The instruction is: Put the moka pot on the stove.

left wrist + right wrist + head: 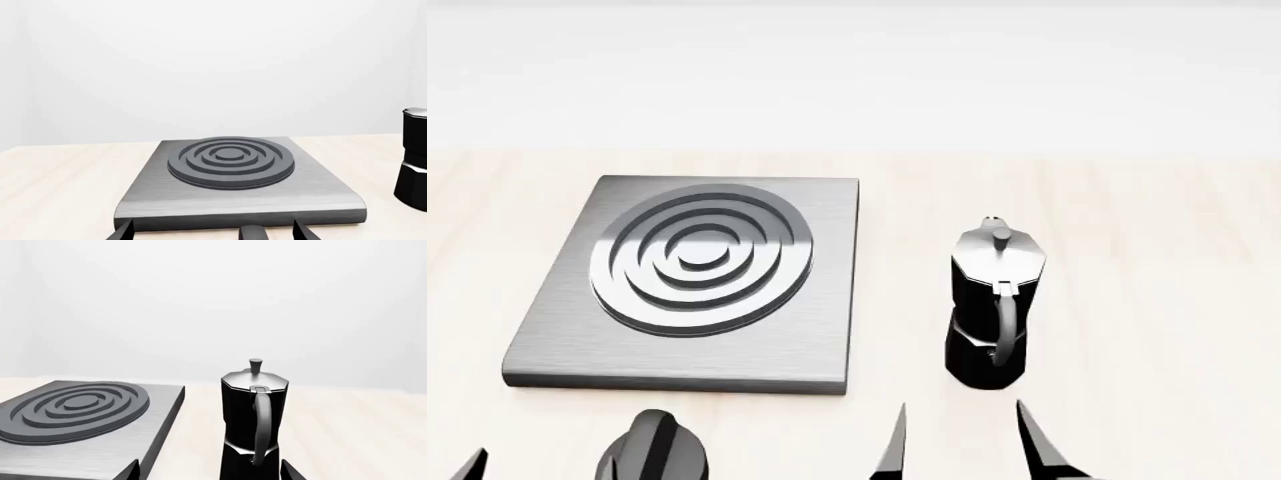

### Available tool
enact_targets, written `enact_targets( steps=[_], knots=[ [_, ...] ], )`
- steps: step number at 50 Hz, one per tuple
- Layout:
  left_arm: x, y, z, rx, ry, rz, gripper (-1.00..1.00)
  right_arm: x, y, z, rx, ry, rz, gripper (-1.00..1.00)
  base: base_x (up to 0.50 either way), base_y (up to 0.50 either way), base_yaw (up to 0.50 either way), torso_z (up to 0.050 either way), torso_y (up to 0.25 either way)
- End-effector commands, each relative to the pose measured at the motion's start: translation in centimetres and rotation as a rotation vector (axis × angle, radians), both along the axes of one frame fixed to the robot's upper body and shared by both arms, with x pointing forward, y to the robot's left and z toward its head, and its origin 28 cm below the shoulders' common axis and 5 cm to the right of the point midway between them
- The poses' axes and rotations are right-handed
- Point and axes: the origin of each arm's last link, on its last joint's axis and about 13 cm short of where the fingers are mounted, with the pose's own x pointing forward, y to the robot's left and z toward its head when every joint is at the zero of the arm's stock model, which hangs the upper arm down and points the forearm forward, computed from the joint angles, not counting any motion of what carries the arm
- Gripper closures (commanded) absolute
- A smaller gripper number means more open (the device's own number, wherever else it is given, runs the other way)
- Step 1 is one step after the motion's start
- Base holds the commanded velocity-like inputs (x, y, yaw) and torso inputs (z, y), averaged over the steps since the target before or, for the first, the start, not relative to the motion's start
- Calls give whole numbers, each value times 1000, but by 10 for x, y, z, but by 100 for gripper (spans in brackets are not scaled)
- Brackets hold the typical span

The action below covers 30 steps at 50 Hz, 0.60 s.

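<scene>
The moka pot (994, 300), glossy black with a silver lid and a curved handle facing me, stands upright on the table right of the stove (827, 300). The stove is a flat brushed-grey plate with a ring burner, and nothing is on it. My right gripper (961, 442) is open just short of the pot, touching nothing. In the right wrist view the pot (253, 425) stands close ahead of this gripper (211, 469), nearer one fingertip. My left gripper (213, 231) is open at the stove's (233, 200) near edge, empty.
A squat black knob (654, 450) sits in front of the stove's near edge, and in the left wrist view this knob (252, 233) lies between the left fingertips. Pale wooden tabletop (1148, 300) stretches right of the pot. A white wall stands behind.
</scene>
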Motion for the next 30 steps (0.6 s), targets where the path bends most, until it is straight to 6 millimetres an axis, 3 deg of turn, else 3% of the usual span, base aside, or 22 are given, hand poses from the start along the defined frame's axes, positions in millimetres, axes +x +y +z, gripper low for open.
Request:
enact_targets(
  steps=[1, 30],
  knots=[
    [0, 1, 2, -1, -1, 0, -100, -1, 3, 1, -1, -8, 8, -100, 0, 0, 0, 0, 0],
    [-1, 3, 2, 2, 2, 1, -100, -3, 4, 1, 6, -17, 6, -100, 0, 75, 0, 0, 0]
  ],
)
